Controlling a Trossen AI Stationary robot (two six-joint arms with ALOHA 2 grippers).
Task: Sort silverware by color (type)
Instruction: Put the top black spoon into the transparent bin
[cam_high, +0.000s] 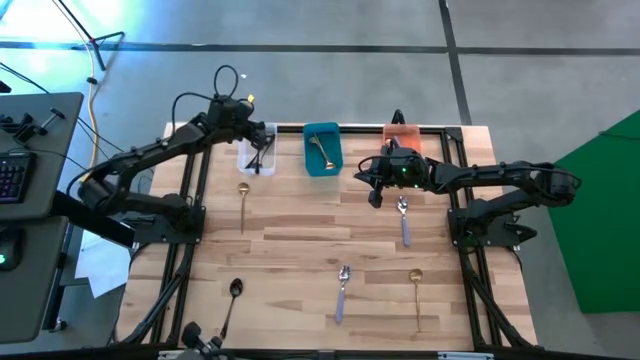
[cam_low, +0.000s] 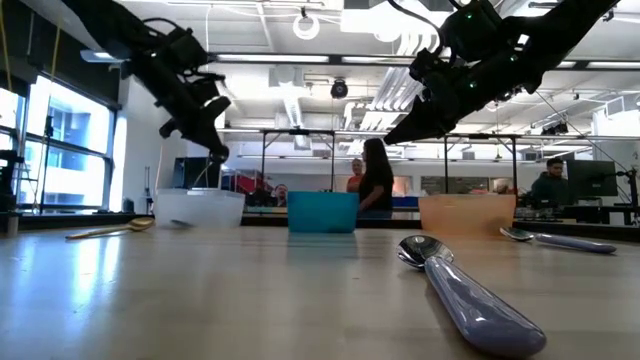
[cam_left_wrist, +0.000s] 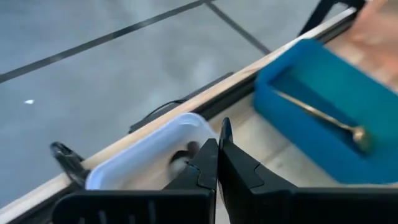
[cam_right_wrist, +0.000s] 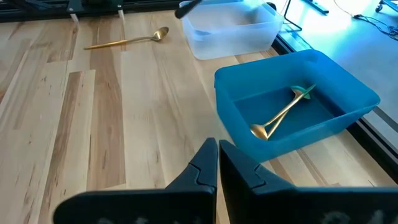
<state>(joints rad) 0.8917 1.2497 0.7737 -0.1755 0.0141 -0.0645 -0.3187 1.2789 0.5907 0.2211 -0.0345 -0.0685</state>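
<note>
Overhead, the left tool hangs above the clear bin, fingers pressed together, a slim black spoon beneath it. Beside the teal bin holding a shiny gold spoon, the right tool is pinched empty; just beyond lies a lavender-handled silver spoon on the pale plank worktop.

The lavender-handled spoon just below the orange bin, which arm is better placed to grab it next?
Probably the right. The right gripper hangs beside that spoon, fingers shut and empty. The left gripper is across the table over the clear bin.
</note>
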